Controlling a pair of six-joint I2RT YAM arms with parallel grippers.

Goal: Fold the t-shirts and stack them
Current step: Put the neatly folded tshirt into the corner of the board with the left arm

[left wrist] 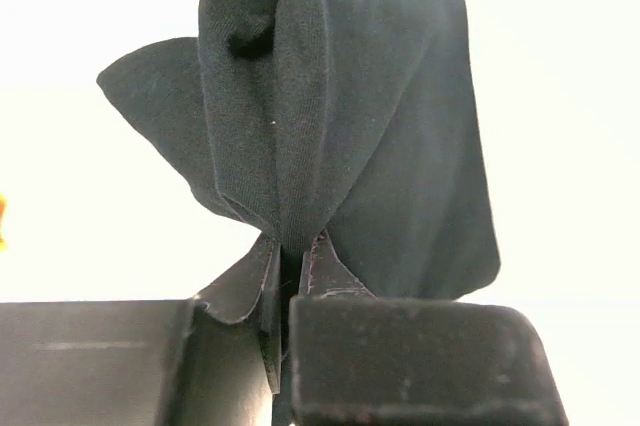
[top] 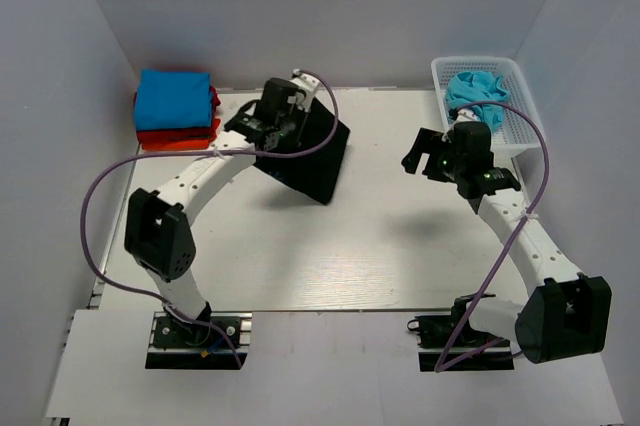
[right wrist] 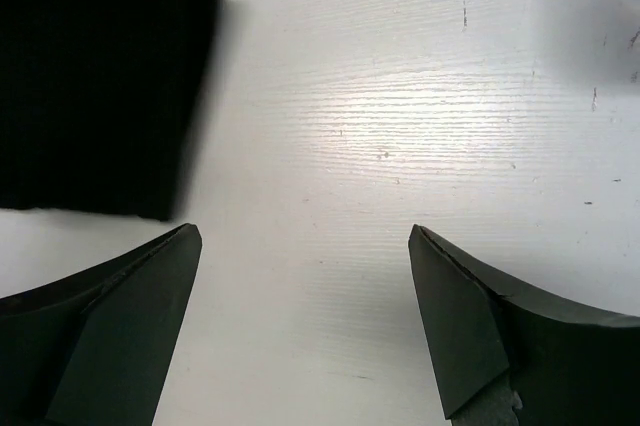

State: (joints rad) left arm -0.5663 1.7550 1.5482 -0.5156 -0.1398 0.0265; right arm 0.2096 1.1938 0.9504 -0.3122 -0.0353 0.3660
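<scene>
My left gripper (top: 262, 136) is shut on the folded black t-shirt (top: 316, 156) and holds it lifted and tilted over the table's back middle. In the left wrist view the black cloth (left wrist: 340, 116) hangs bunched from my closed jaws (left wrist: 292, 256). A folded bright blue t-shirt (top: 173, 98) lies on a folded red one (top: 180, 134) at the back left. A crumpled turquoise t-shirt (top: 475, 91) sits in the white basket (top: 520, 121). My right gripper (top: 428, 154) is open and empty over bare table; its view shows the black shirt (right wrist: 95, 76) at upper left.
The white lattice basket stands at the back right corner. Grey walls close in the table (top: 330, 266) on the left, back and right. Purple cables loop from both arms over the table's sides.
</scene>
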